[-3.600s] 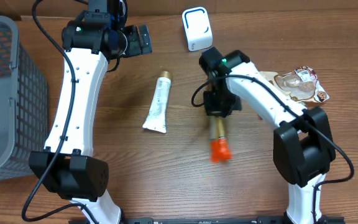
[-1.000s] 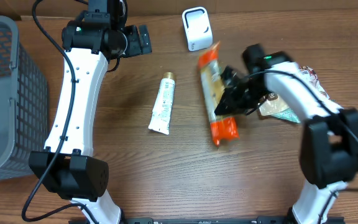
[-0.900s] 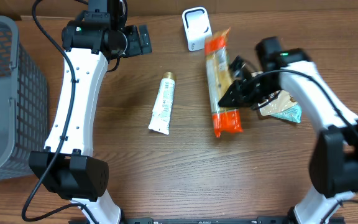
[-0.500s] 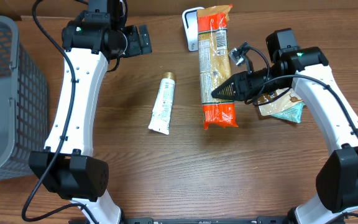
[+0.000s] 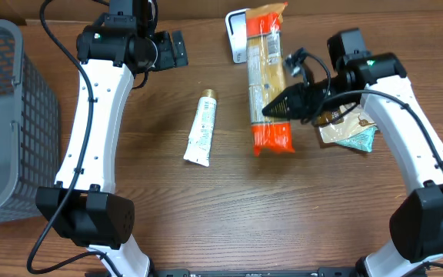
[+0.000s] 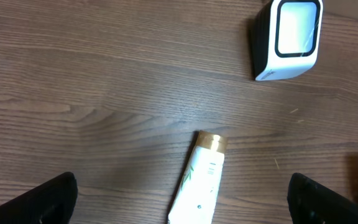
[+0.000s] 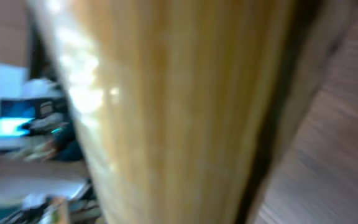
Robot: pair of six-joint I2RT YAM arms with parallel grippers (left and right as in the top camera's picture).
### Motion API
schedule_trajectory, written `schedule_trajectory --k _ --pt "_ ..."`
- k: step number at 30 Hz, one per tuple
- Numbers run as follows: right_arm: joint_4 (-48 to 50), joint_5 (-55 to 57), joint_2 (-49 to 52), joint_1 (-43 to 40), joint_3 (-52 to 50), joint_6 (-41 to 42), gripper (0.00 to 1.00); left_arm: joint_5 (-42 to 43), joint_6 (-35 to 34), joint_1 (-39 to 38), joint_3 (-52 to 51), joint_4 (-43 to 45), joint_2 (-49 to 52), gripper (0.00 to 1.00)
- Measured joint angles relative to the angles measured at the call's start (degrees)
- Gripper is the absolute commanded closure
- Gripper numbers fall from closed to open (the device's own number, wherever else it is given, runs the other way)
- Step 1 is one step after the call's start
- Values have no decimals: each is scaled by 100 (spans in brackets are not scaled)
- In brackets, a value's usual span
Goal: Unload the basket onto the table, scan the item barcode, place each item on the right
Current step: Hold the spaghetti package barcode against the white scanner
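Holding the long pasta packet (image 5: 266,69) by its right edge, your right hand (image 5: 271,109) is clenched on it over the wooden surface (image 5: 206,223). From overhead, the packet's far end overlaps the white scanner (image 5: 235,38) and its orange end points near. Your left hand (image 5: 177,50) hangs released with its jaws wide at the far left, well apart from the packet, with a white tube (image 5: 199,129) lying left of the packet, a grey basket (image 5: 6,115) at the left edge and a flat pouch (image 5: 352,137) under your right arm.

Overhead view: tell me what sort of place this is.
Likely a mock checkout bench: a white barcode scanner, a grey basket, and packaged goods like the spaghetti packet and a tube.
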Motion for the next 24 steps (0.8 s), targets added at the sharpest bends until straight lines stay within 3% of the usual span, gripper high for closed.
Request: schedule_trajectory --k 7,11,16,19,24 --pt "39 3244 101 695 2267 601 96 0 0 0 0 0 0 0" --pt "739 5722 140 1403 2433 623 96 0 0 0 0 0 0 0" --pt "1547 7807 824 1794 2433 149 96 0 0 0 0 0 0 0" --pt "1823 8472 1373 1742 2433 -341 96 0 0 0 0 0 0 0" --pt "3108 9589 2500 1572 2426 -1294 96 0 0 0 0 -2 0 0"
